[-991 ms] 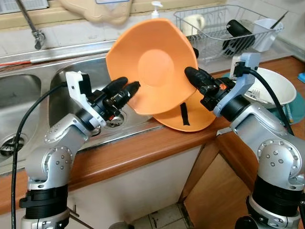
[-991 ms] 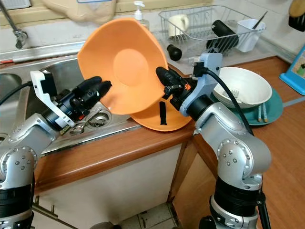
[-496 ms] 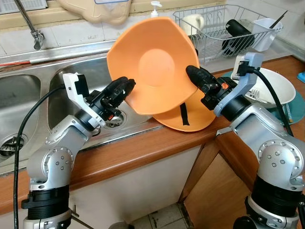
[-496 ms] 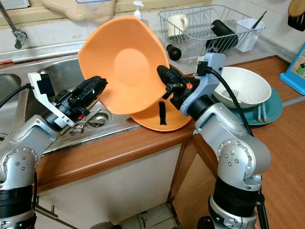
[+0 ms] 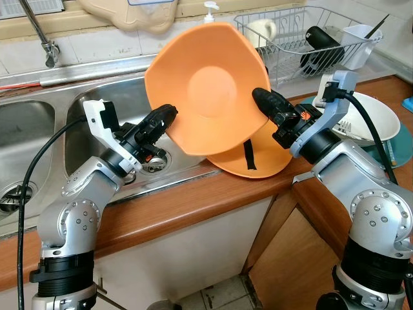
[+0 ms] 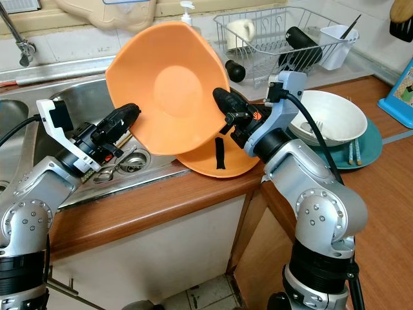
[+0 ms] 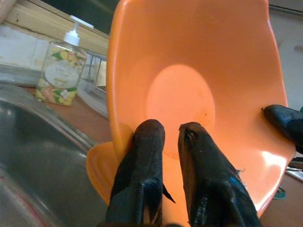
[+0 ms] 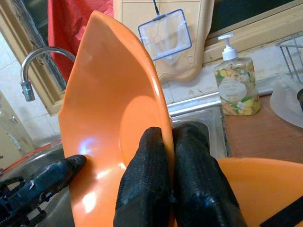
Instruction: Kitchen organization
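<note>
Orange bowl (image 5: 206, 87) is up on edge over the sink (image 5: 77, 110) rim, inside facing the camera, its lower edge near or resting on a second orange dish (image 5: 255, 155) that lies flat on the wooden surface (image 5: 193, 203). Right gripper (image 8: 171, 142) is clamped on the bowl's right rim, one finger inside, one outside, the wall pinched between them. Left gripper (image 7: 173, 135) sits at the lower left rim; its fingers (image 7: 147, 142) are nearly together and pressed against the inner wall, but I can't tell if they actually pinch the rim or just brace it. Step in hand looks like a two-arm lift or transfer of the bowl, likely toward the dish rack (image 5: 310, 39) or out of the sink area. To do it well: treat the right grip as the load bearer, keep it square on the rim so the thin wall doesn't twist out; confirm a real pinch on the left before moving, otherwise the bowl pivots around the right fingers. Move both arms together, keep the tilt constant. Clear the lower dish first so it isn't dragged off the edge. Watch the white bowl (image 5: 377, 116) on the teal plate (image 6: 368, 152) by the right elbow.
</note>
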{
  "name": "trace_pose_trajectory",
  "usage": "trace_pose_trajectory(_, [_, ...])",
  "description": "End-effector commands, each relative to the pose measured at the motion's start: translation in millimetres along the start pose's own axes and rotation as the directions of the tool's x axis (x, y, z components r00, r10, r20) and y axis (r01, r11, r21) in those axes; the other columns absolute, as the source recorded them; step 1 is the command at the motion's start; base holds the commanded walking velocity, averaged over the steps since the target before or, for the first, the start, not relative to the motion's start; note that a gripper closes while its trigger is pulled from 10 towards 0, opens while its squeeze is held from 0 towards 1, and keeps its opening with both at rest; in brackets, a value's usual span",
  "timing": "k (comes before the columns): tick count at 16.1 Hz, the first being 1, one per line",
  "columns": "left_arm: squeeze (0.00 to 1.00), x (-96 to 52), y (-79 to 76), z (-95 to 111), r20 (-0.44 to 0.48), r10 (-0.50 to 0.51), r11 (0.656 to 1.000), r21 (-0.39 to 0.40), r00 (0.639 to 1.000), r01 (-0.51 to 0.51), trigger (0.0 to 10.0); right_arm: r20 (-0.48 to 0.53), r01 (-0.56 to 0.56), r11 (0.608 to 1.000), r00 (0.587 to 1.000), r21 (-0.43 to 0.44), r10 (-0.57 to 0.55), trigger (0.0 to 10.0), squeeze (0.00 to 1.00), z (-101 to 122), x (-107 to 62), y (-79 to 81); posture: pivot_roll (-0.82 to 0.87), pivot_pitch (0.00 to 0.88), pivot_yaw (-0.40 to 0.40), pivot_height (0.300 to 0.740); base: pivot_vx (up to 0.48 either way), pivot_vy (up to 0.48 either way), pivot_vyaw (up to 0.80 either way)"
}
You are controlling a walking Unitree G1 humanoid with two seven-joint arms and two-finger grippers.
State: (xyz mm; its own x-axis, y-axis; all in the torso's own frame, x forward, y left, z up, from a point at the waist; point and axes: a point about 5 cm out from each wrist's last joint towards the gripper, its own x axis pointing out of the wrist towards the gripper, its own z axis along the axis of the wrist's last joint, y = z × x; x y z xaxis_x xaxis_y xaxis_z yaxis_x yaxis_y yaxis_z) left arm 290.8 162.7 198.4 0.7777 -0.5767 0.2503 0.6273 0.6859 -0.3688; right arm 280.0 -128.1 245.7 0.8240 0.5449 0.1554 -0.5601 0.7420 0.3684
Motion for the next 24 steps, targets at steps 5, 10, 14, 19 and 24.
trace_pose_trajectory(5, [0.0, -1.6, 8.7, -12.0, -0.06, 0.081, 0.997, 0.003, 0.995, -0.081, 0.0, 0.061, -0.052, 0.999, 0.997, -0.012, 0.053, 0.0, 0.0, 9.8, -1.3, 9.5, -0.06, 0.0, 0.054, 0.74, 0.0, 0.0, 0.0])
trace_pose_trajectory(10, [0.0, -2.1, 10.0, -12.9, -0.062, 0.107, 0.994, 0.008, 0.992, -0.107, 0.0, 0.044, -0.061, 0.997, 0.997, -0.037, 0.063, 0.3, 0.0, 8.6, 0.1, 10.7, -0.06, 0.0, 0.048, 0.74, 0.0, 0.0, 0.0])
trace_pose_trajectory(14, [0.0, 0.3, 13.4, -7.9, -0.042, 0.149, 0.989, 0.023, 0.988, -0.148, 0.0, 0.041, -0.049, 0.998, 0.998, -0.047, 0.051, 10.0, 0.0, 7.8, 1.7, 10.8, -0.05, 0.0, 0.052, 0.74, 0.0, 0.0, 0.0])
trace_pose_trajectory(19, [0.0, 5.3, 12.7, -3.2, -0.063, 0.154, 0.975, 0.174, 0.986, -0.141, 0.0, 0.057, -0.032, 0.998, 0.998, -0.054, 0.035, 10.0, 0.0, 8.2, 3.6, 11.0, -0.05, 0.0, 0.069, 0.74, 0.0, 0.0, 0.0])
trace_pose_trajectory(24, [0.0, 10.1, -6.9, 10.5, 0.027, 0.063, 0.93, 0.362, 0.998, -0.068, 0.0, 0.069, 0.02, 0.999, 0.997, -0.034, -0.018, 3.3, 0.0, 10.2, 4.2, 2.1, -0.04, 0.0, 0.043, 0.74, 0.0, 0.0, 0.0])
